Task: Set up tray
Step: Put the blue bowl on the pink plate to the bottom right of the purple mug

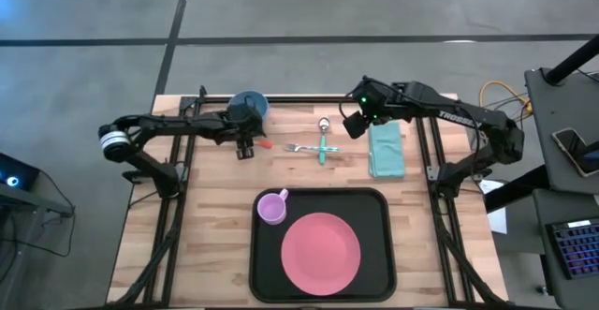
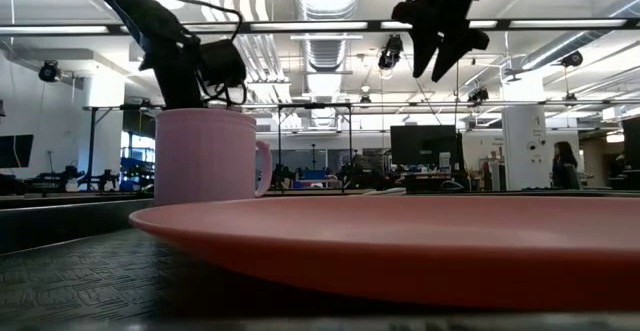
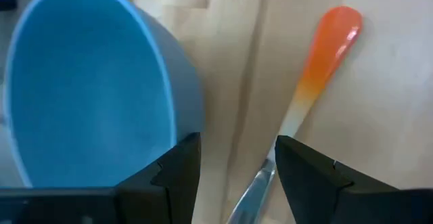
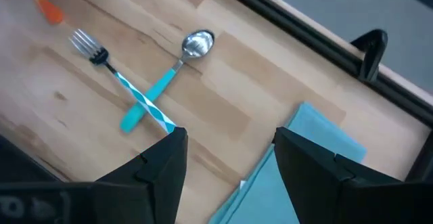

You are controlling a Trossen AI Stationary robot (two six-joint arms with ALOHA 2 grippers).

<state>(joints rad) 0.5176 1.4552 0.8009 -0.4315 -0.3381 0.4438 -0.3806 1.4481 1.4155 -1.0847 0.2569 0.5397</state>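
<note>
The black tray lies at the table's near edge and carries a pink plate and a lilac cup. My left gripper is open at the far left, just in front of a blue bowl. In the left wrist view its fingers stand on either side of the metal end of an orange-handled utensil that lies on the wood. My right gripper is open and raised above the table. It hovers between a crossed teal fork and spoon and a teal napkin.
The fork and spoon lie crossed at the far middle of the table, the napkin to their right. Bare wood lies left and right of the tray. Dark frame rails run along both table sides. In the low view the plate and cup fill the foreground.
</note>
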